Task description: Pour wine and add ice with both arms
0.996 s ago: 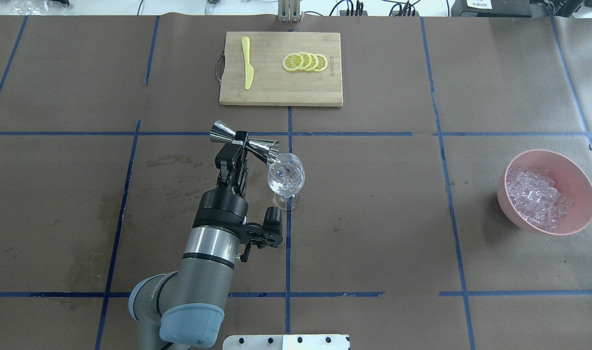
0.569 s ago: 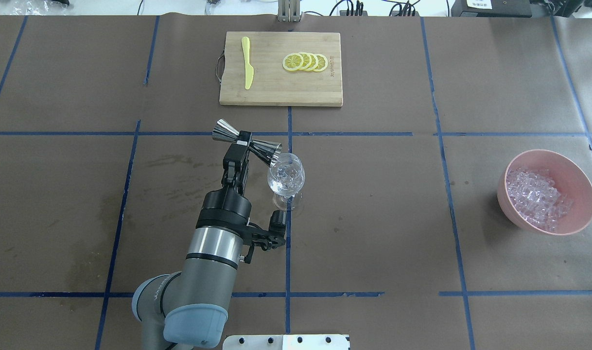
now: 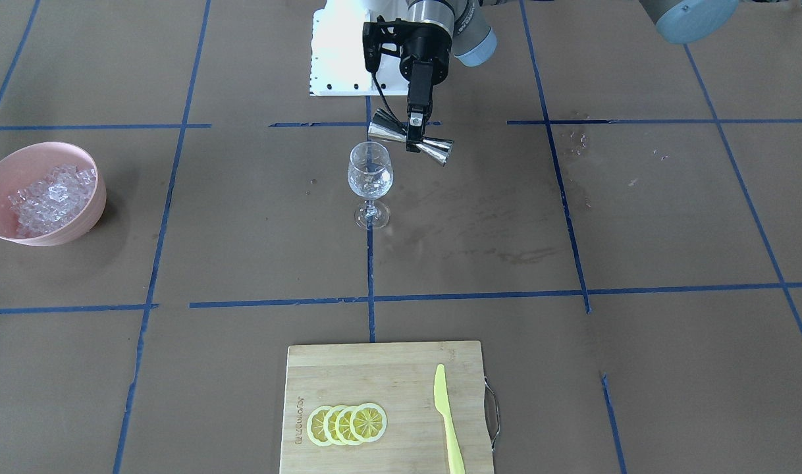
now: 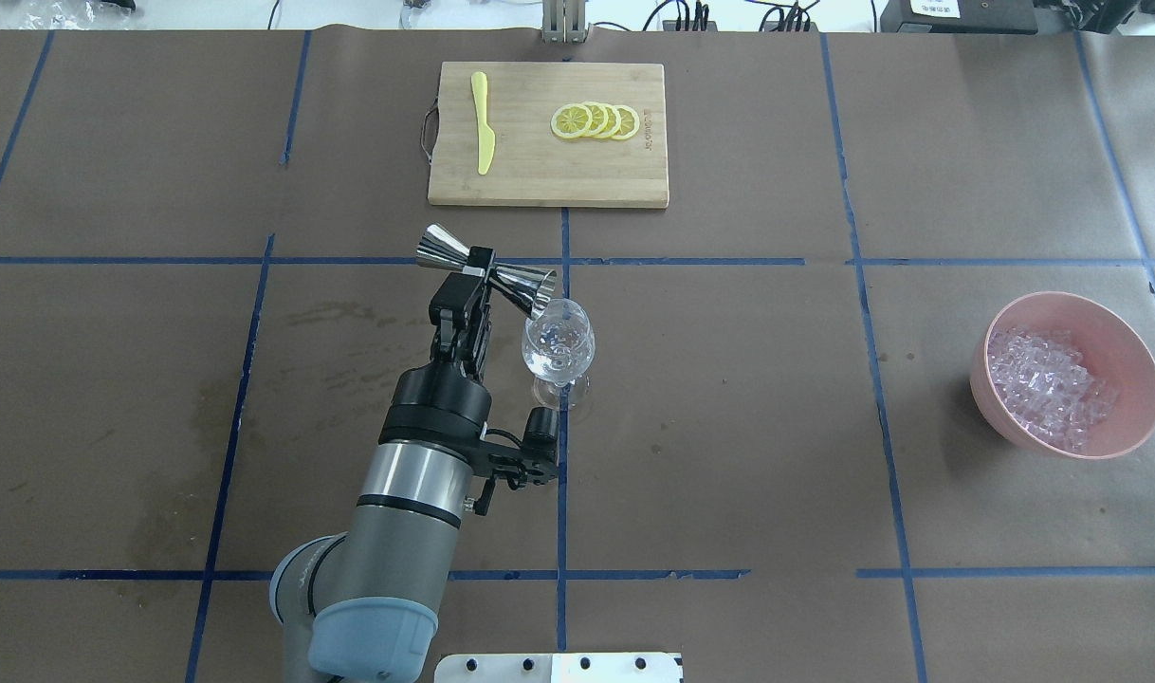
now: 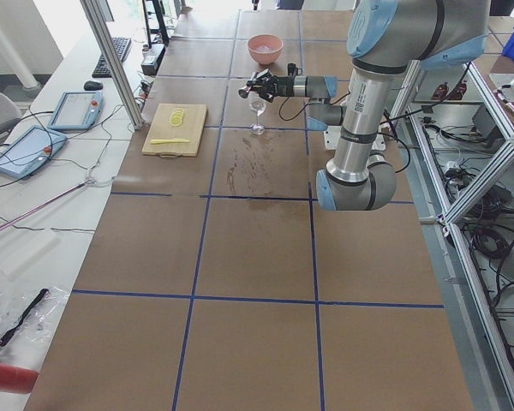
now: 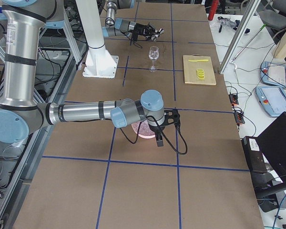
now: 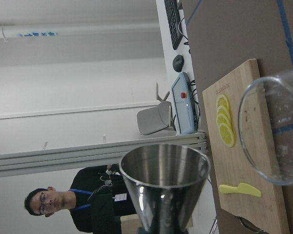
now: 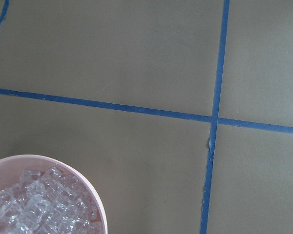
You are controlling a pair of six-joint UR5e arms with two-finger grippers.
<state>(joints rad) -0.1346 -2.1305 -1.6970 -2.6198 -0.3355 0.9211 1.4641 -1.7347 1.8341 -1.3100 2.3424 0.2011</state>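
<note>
Grey-silver tubular arms [image 4: 409, 517], pale blue joint caps [image 4: 374, 643], black wrist housing [image 4: 440, 410], thin black cable [image 3: 376, 89], white box-like base [image 3: 338, 59].

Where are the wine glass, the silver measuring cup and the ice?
wine glass [image 4: 559, 349]: overhead view, on its bowl.
silver measuring cup [image 4: 442, 248]: overhead view, on the cone away from the glass.
ice [image 4: 1047, 384]: overhead view, middle of the heap of cubes.

This is a robotics lab. A long desk covered in brown paper [image 4: 729, 427] is gridded with blue tape strips [image 4: 682, 261]. Grey-silver tubular robot arms [image 5: 360, 120] rise beside a white box-like base [image 6: 99, 64]. Around it stand aluminium frame posts [image 5: 111, 60], tablet-like teach pendants [image 5: 73, 110], loose black cables [image 5: 488, 244] and a black keyboard [image 5: 120, 53].
</note>
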